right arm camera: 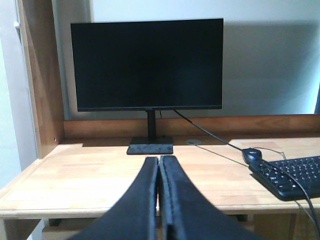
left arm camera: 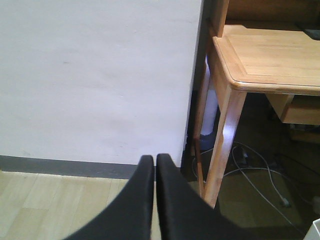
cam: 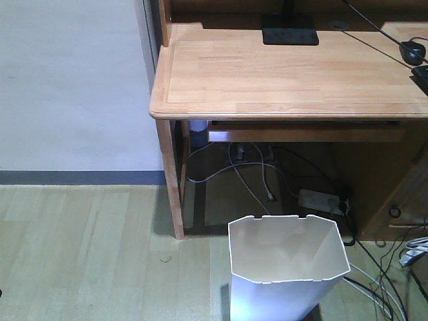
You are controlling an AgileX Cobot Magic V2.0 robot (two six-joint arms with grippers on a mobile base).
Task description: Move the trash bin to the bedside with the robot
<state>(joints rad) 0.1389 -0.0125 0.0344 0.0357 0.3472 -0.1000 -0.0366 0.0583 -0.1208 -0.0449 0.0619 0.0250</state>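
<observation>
The trash bin (cam: 287, 264) is a tall white plastic bin with a notched angular rim. It stands upright and empty on the wood floor just in front of the desk's open underside. Neither arm shows in the front view. In the left wrist view my left gripper (left arm camera: 154, 158) is shut with nothing between its black fingers, pointing at the white wall beside the desk leg (left arm camera: 223, 145). In the right wrist view my right gripper (right arm camera: 159, 159) is shut and empty, held above the desk's front edge and aimed at the monitor (right arm camera: 147, 65). The bedside is out of view.
A light wooden desk (cam: 287, 73) fills the upper right, carrying a monitor base (cam: 289, 33), a keyboard (right arm camera: 295, 175) and a mouse (right arm camera: 251, 155). Cables and a white power strip (cam: 321, 199) lie under it. A white wall (cam: 67, 80) with a dark skirting runs along the left.
</observation>
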